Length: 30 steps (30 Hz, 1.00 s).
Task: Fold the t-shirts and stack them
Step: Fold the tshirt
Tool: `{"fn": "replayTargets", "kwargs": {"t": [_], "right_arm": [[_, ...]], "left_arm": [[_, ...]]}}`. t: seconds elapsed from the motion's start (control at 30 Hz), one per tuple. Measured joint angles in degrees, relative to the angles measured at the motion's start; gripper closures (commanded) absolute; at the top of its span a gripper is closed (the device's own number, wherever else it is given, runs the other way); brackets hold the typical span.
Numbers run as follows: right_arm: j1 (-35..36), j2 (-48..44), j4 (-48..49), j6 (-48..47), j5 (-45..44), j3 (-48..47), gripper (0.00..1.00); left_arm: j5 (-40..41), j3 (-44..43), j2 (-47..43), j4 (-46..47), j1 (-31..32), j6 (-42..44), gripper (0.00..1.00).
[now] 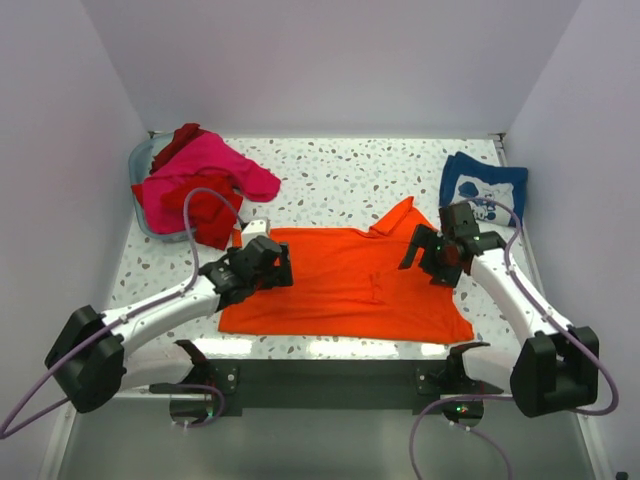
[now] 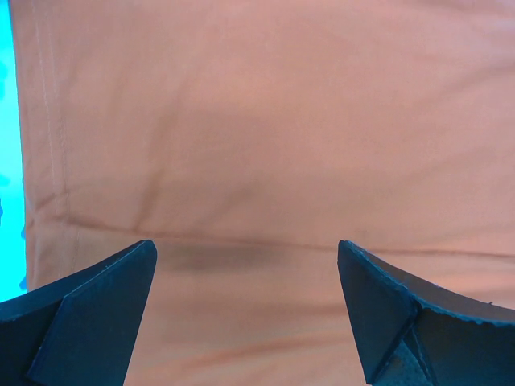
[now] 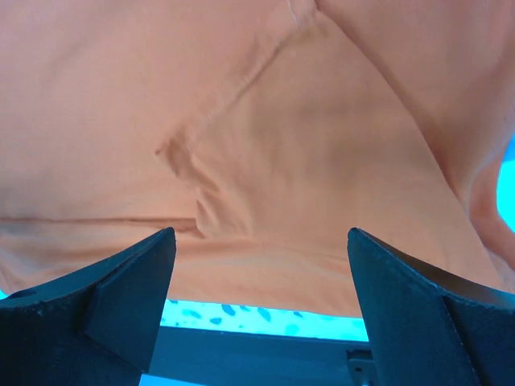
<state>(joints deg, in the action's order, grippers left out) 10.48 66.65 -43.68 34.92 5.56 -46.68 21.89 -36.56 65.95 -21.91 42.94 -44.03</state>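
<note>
Left end effector [image 2: 247,259] and right end effector [image 3: 261,241] hover, jaws apart, over the orange t-shirt [image 1: 350,285]. The cloth looks limp and is probably best pinched at its nine and three o'clock edges.

No readable text, brand, number or sign in any view. Closest candidate: white print on the navy blue t-shirt [image 1: 482,188], lying at the far right of the counter [image 1: 350,175] (blotchy white shapes only; too small and crumpled to make out as letters).
</note>
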Motion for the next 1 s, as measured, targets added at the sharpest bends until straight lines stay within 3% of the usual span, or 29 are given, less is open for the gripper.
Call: {"fn": "replayTargets", "kwargs": {"t": [0.23,0.47,1.0], "right_arm": [[0.0,11.39,4.31,-1.27,0.55,-2.29,0.09],[-0.07,20.68,6.29,-2.62,-0.26,-3.32,0.09],[-8.74,16.31,9.68,-2.82,0.39,2.69,0.09]], "left_arm": [[2.27,-3.3,10.32,0.83,0.0,2.34,0.0],[3.74,-3.3,14.99,1.84,0.0,3.76,0.0],[3.93,-1.07,17.7,8.7,3.43,4.11,0.0]]}}
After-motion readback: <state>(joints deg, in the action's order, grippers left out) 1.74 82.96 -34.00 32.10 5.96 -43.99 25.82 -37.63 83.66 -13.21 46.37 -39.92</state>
